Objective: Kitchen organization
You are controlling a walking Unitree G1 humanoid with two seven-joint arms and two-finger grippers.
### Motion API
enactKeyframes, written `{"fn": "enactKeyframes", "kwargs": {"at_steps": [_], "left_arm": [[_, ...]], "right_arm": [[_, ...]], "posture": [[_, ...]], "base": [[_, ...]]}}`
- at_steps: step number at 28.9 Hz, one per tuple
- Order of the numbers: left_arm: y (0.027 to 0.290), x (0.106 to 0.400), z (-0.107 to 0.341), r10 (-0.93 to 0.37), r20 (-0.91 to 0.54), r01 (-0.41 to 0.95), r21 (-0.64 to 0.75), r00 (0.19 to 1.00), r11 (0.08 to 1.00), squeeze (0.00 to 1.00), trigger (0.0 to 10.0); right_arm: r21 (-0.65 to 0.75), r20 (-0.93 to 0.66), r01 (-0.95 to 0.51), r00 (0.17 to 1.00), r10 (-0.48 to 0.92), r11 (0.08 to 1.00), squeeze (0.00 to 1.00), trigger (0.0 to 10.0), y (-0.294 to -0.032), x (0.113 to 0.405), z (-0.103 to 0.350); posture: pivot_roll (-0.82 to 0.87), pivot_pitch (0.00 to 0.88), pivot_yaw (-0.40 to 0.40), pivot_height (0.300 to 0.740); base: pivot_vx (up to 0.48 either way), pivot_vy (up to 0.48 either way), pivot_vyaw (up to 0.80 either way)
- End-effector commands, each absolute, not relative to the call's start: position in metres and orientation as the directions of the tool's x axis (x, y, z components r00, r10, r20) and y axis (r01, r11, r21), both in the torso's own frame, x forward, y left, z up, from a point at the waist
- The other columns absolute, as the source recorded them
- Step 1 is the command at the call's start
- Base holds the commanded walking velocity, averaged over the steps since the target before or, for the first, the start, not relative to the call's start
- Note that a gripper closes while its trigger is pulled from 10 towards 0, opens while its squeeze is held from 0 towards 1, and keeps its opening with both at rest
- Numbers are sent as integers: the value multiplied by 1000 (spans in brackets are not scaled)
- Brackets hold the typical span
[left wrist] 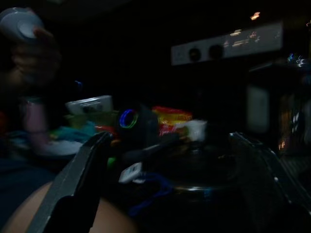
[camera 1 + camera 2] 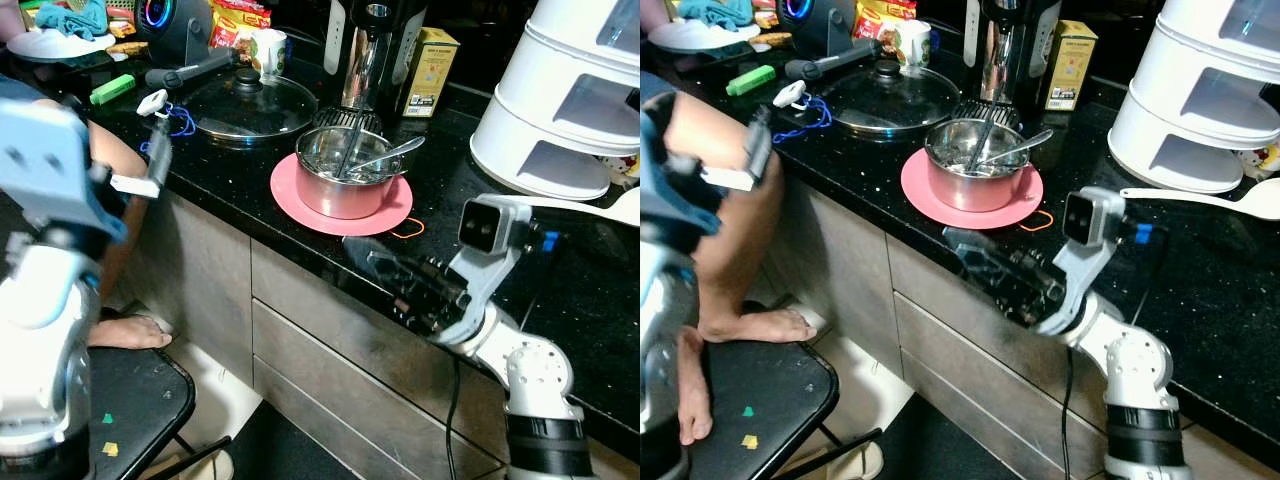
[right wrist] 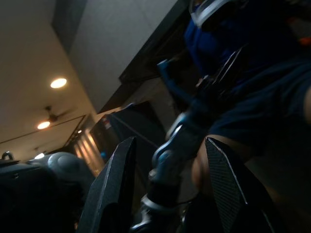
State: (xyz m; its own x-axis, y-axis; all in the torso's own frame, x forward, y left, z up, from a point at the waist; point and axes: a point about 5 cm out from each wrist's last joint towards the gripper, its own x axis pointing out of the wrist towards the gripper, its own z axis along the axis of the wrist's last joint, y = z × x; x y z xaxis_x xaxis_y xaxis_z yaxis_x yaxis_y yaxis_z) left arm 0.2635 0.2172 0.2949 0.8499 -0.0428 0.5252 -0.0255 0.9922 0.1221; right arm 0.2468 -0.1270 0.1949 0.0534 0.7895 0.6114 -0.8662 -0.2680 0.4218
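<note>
Probably the step in hand is reaching for the pot, so the right gripper should rise first, then come in level above the rim. It hangs above the counter edge, fingers spread wide in the right wrist view and holding nothing. Beyond it, the steel pot sits on a pink mat with a spoon inside. Farther back lies a glass lid. At the counter's left end, the left gripper is also open and empty, beside a person's leg.
</note>
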Motion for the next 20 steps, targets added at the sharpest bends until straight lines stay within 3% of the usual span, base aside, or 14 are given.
{"fn": "enactKeyframes", "kwargs": {"at_steps": [1,5,8,11,20], "left_arm": [[226,274,298,-57,511,32,57,858,998,0,10000],[222,297,298,-189,463,203,20,866,979,0,10000],[218,304,298,-236,451,253,23,861,967,0,10000],[204,311,302,-323,446,353,17,835,936,0,10000],[186,314,303,-407,431,437,33,805,899,0,10000]], "right_arm": [[406,612,-872,36,790,-274,0,10000,-126,243,198],[406,580,-882,44,814,-241,0,10000,-124,242,196],[394,575,-889,39,817,-235,0,10000,-124,241,197],[384,583,-892,35,812,-237,0,10000,-125,239,199],[372,586,-899,32,810,-233,0,10000,-126,236,202]], "posture": [[117,12,-69,732],[109,10,-65,732],[103,8,-62,732],[99,8,-58,732],[86,10,-51,732]], "base": [[0,0,0],[0,0,0],[0,0,-152],[0,0,-796],[0,0,-800]]}}
